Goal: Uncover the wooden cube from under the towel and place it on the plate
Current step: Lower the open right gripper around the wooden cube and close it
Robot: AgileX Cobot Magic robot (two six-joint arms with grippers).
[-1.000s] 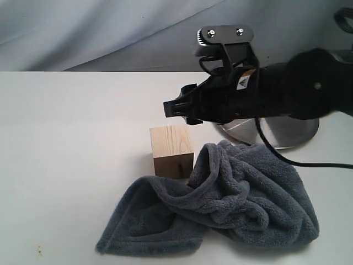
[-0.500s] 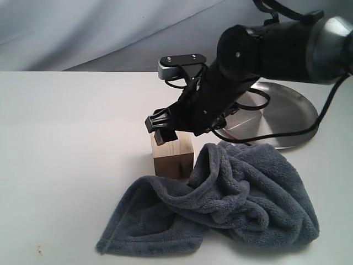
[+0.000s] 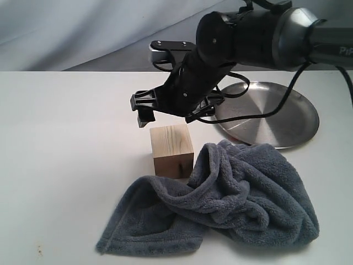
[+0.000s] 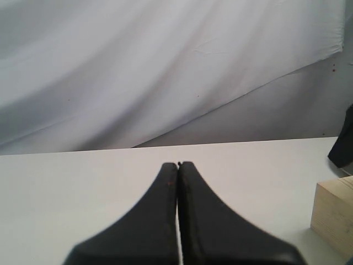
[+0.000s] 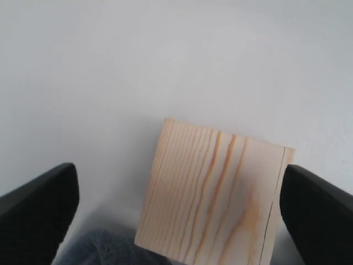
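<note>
The wooden cube (image 3: 172, 149) stands uncovered on the white table, its right lower edge touching the crumpled grey-blue towel (image 3: 231, 199). My right gripper (image 3: 168, 113) hovers just above the cube, open, with nothing held. In the right wrist view the cube (image 5: 215, 199) lies between the two spread black fingers (image 5: 38, 204), and a bit of towel (image 5: 102, 248) shows beside it. The steel plate (image 3: 270, 113) sits bare behind the towel on the right. My left gripper (image 4: 178, 164) is shut and empty above the table, with the cube (image 4: 333, 212) off to its side.
The right arm and its cables cross over the plate's left rim. A grey cloth backdrop (image 3: 83, 33) hangs behind the table's far edge. White tabletop (image 3: 66, 143) stretches to the left of the cube.
The right arm swung left from in front of the plate and down to the cube, then shifted slightly left and up. Cube and towel have not moved.
</note>
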